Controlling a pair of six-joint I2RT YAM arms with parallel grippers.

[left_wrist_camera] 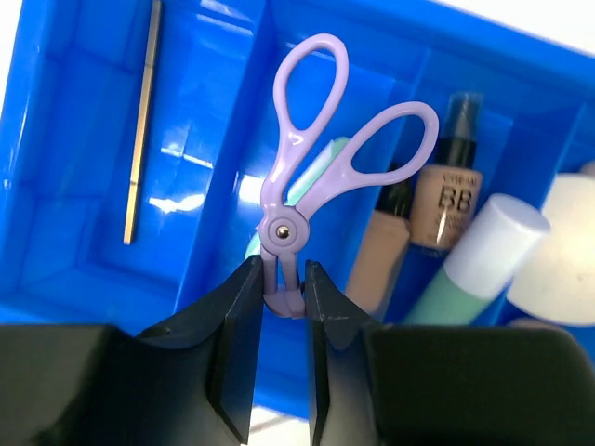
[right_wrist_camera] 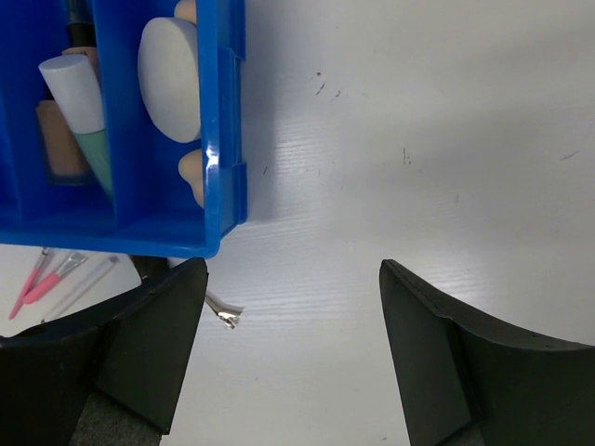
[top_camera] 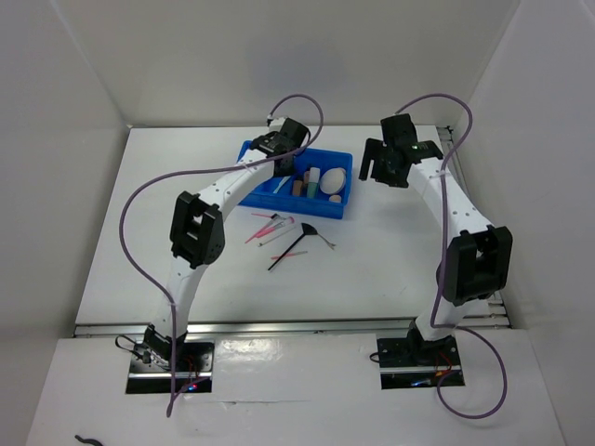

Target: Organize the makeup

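The left fingers (left_wrist_camera: 244, 307) stand narrow, clamped on the head end of the lilac eyelash curler (left_wrist_camera: 282, 230); its long axis runs from the fingers toward 12 o'clock, loop handles leading, above a middle compartment of the blue tray (left_wrist_camera: 74, 232). The right fingers (right_wrist_camera: 172, 316) stand wide and empty over the table (right_wrist_camera: 418, 139), at 3 o'clock of the tray; the pink sticks (top_camera: 265, 229) and black brush (top_camera: 290, 249) lie on the table at 6 o'clock of the tray, nearer the left arm.
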